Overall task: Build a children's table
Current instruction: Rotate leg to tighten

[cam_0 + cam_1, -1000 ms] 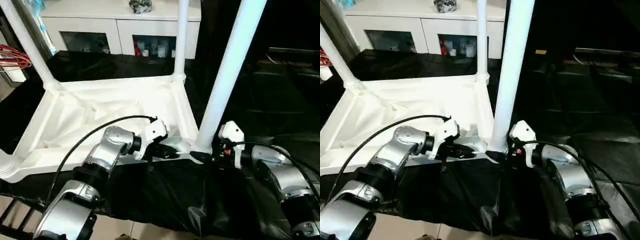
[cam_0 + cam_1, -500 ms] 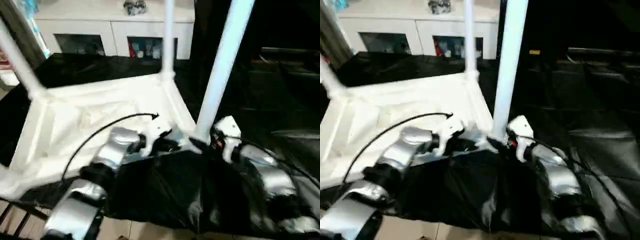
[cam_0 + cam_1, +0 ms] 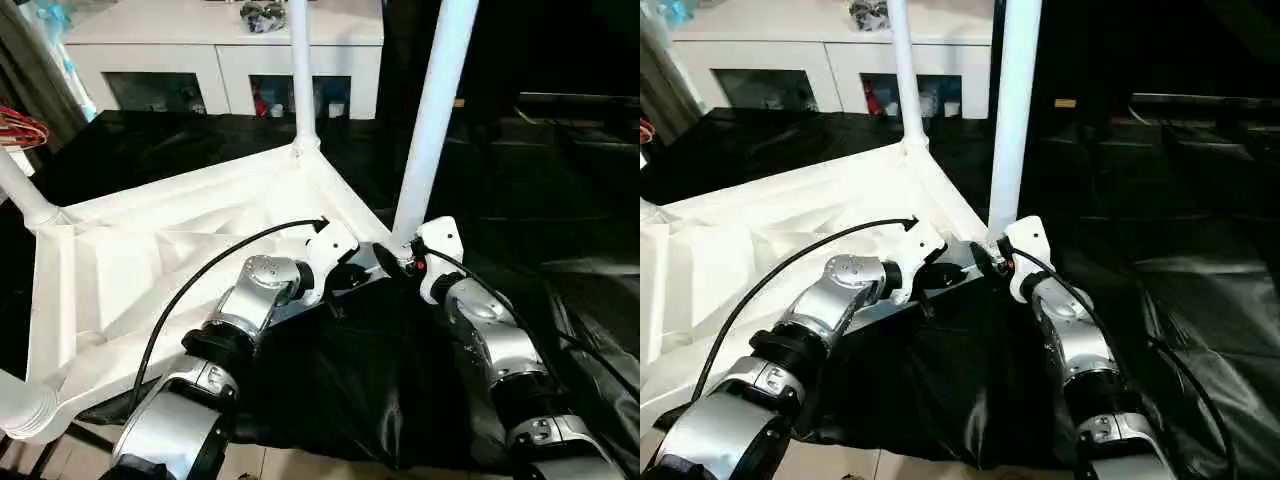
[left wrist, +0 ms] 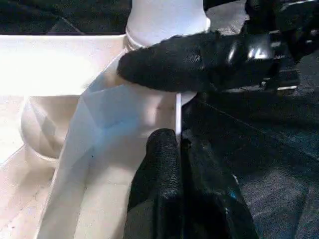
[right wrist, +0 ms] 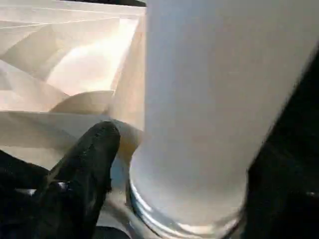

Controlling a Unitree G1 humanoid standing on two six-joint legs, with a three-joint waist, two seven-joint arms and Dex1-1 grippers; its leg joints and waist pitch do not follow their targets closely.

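Observation:
The white table top (image 3: 150, 260) lies upside down on black cloth, ribbed underside up. White legs stand in its corner sockets: one at the far corner (image 3: 300, 70), one at the left (image 3: 25, 195), one at the near right corner (image 3: 430, 120). My left gripper (image 3: 350, 275) is shut on the thin rim (image 4: 177, 107) beside that near right socket. My right gripper (image 3: 395, 262) is closed around the base of the near right leg (image 5: 209, 99), with one black finger (image 5: 84, 174) against the socket.
A white cabinet (image 3: 220, 40) with glass-fronted compartments stands behind the work. A red wire object (image 3: 20, 125) sits at the far left. Crumpled black cloth (image 3: 400, 380) covers the surface under both forearms and to the right.
The table top has swung round, its held corner pushed away from me, so its near edge now runs diagonally. Both arms reach further forward with their grips unchanged. The head view has also shifted.

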